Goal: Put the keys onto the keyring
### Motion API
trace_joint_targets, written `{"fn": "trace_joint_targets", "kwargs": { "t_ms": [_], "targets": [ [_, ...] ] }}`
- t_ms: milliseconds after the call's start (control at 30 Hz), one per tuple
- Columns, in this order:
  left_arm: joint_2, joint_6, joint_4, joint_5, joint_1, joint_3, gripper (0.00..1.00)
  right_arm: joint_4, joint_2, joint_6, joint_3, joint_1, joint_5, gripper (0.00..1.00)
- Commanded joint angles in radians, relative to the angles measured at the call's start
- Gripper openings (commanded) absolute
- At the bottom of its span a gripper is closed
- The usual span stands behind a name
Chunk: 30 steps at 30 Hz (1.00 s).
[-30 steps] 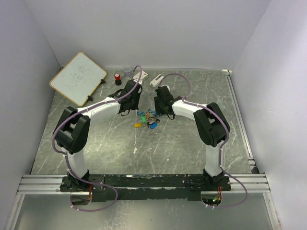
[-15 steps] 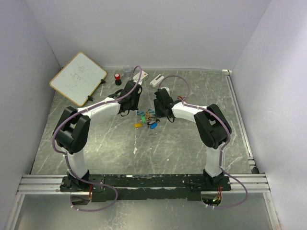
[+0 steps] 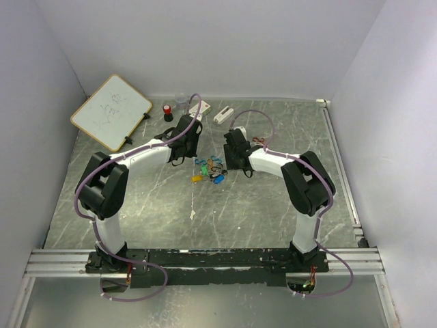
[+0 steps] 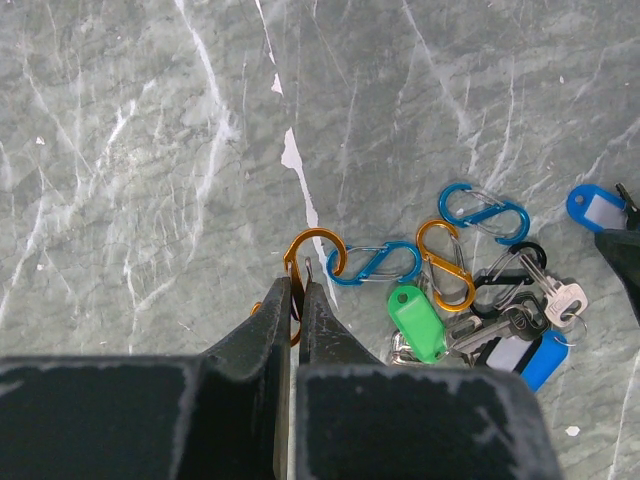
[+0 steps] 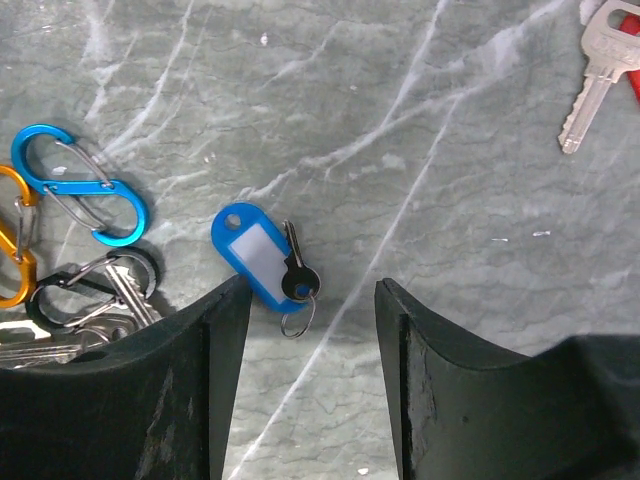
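Left tool (image 4: pixel 293 287): jaws pressed together, pinching the lower loop of the orange S-carabiner (image 4: pixel 318 250), which is held up above the worktop (image 4: pixel 150 150). No change noted here over the last second.

Right tool (image 5: pixel 312 292): jaws spread, nothing held. They have widened slightly, and the arm has shifted a little to its right in the top view.

The blue-tagged key (image 5: pixel 256 256) lies flat on the worktop between those jaws, close to one of them.

Judgement: this key is neither gripped nor threaded yet.

Most of the remaining keys (image 4: pixel 500 325) lie bunched just beside the other carabiners; one with a red tag lies apart, to the right.
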Motion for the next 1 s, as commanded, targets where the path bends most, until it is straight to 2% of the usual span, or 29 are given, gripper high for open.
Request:
{"fn": "trace_joint_targets", "kwargs": {
  "t_ms": [0, 367, 667, 967],
  "targets": [
    [-0.030, -0.014, -0.001, 0.017, 0.006, 0.004, 0.07, -0.030, -0.033, -0.036, -0.006, -0.013, 0.025, 0.53],
    [-0.038, -0.011, 0.001, 0.014, 0.006, -0.002, 0.07, -0.044, -0.080, 0.039, 0.013, -0.013, -0.064, 0.52],
    [-0.035, -0.008, 0.007, 0.019, 0.006, -0.003, 0.07, -0.062, -0.088, 0.148, 0.004, -0.023, -0.094, 0.43],
    [-0.034, -0.006, 0.005, 0.018, 0.006, -0.001, 0.07, -0.074, -0.099, 0.184, -0.019, -0.055, -0.108, 0.35]
  ]
}}
